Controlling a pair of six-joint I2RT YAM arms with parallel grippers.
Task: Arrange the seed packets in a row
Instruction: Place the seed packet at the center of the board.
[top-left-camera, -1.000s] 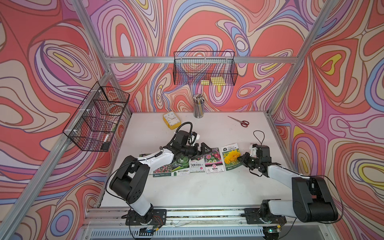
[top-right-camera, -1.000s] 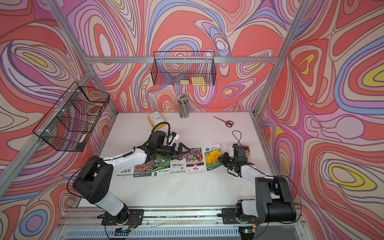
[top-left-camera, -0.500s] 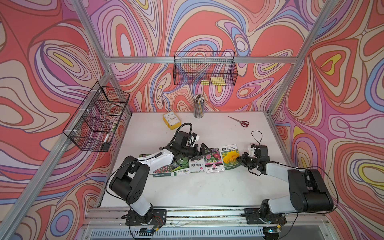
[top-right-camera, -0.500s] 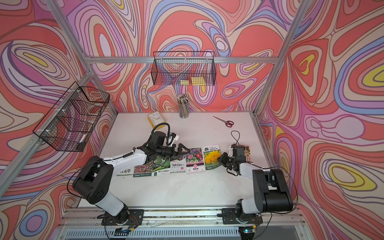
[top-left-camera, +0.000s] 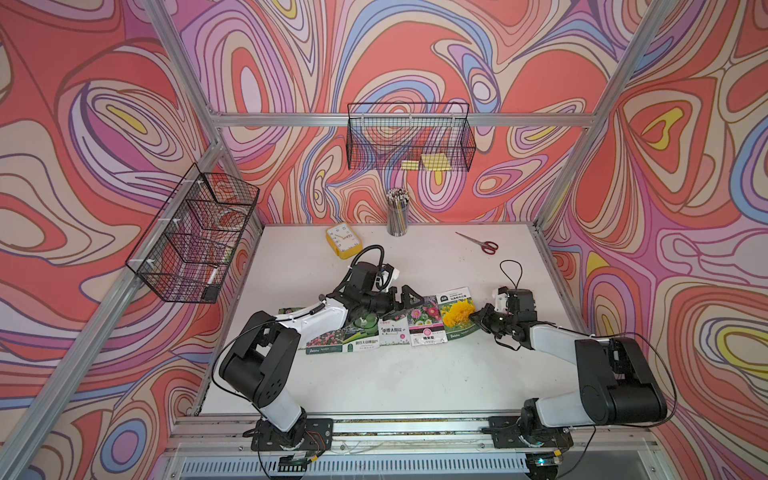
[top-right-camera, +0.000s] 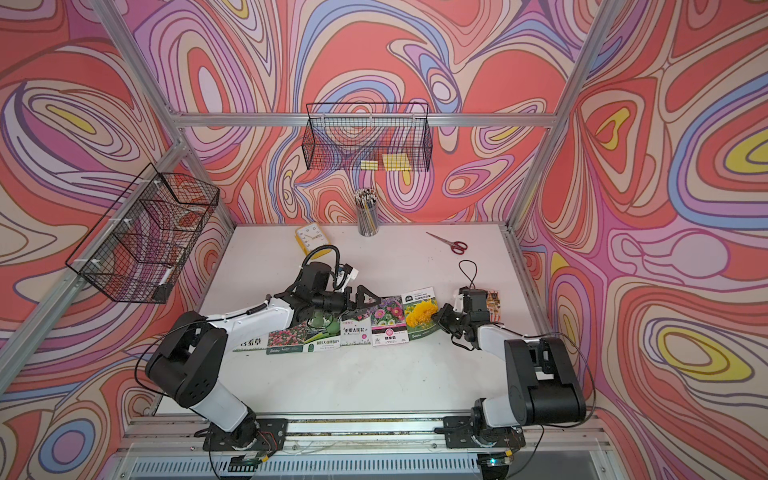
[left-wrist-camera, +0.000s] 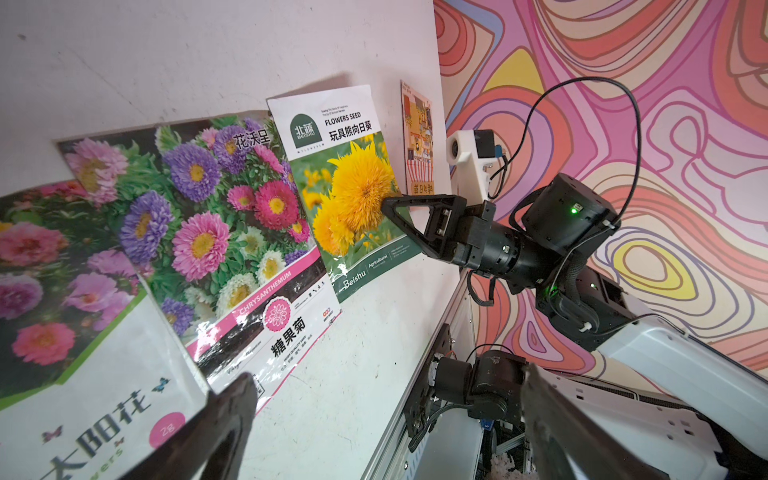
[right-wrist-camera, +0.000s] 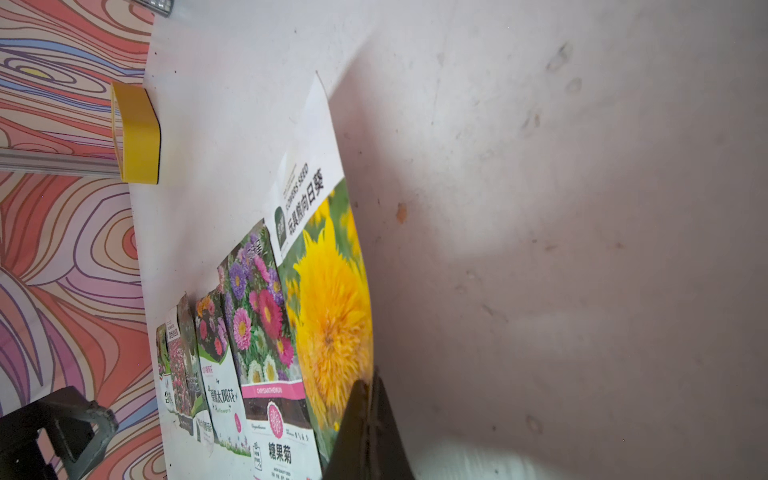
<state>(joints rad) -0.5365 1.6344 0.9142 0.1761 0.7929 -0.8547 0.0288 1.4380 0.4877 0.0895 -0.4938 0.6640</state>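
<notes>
1. Packets (top-left-camera: 390, 328) form a row at the centre of the table (top-left-camera: 374, 374), long axes 12–6, labels toward 6.
2. Sunflower packet (top-left-camera: 457, 313) tips toward 11.
3. Left gripper (top-left-camera: 405, 301) gapes over the row; right gripper (top-left-camera: 476, 322) — jaws together — sits at Sunflower packet's 3 o'clock edge.

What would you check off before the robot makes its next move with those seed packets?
1. Right claw shut, tip at the yellow-flower packet edge: ok.
2. That packet actually pinched: cannot tell.
3. Left claw open and empty: ok.
4. Yellow-flower packet square with the pink-aster packet: not ok, tilted.
5. Shop-picture packet in the row: not ok, lies apart from the others.
</notes>
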